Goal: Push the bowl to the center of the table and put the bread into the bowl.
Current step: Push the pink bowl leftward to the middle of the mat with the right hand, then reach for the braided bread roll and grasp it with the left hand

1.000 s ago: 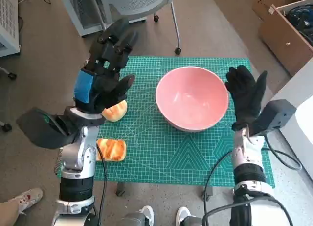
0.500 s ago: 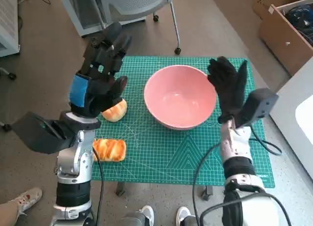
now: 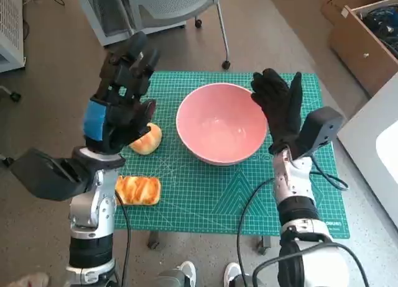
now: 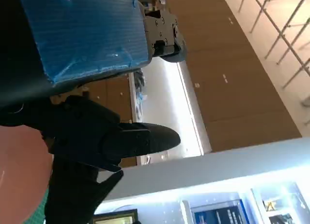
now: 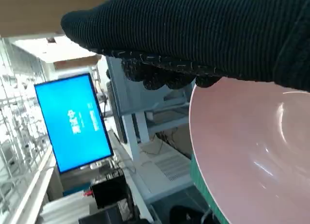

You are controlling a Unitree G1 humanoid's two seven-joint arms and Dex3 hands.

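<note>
The right hand in its black knitted glove stands upright with fingers spread and extended, palm against the outer wall of the pink bowl, holding nothing. The left hand, blue tape on its back, is raised above the table's left side, fingers apart and reaching up and away, empty. In the head view the bowl sits on the green cutting mat that covers the table, near its far middle. A round bread roll lies just beside the bowl on the left, partly hidden by the left hand; a second, flatter piece of bread lies near the mat's left front edge, well apart from the bowl.

In the left wrist view the blue-taped back and black fingers show loosely parted, a sliver of pink bowl at the edge.

In the right wrist view the glove lies over the bowl's rim. A blue screen behind carries pale writing too small to read.
</note>
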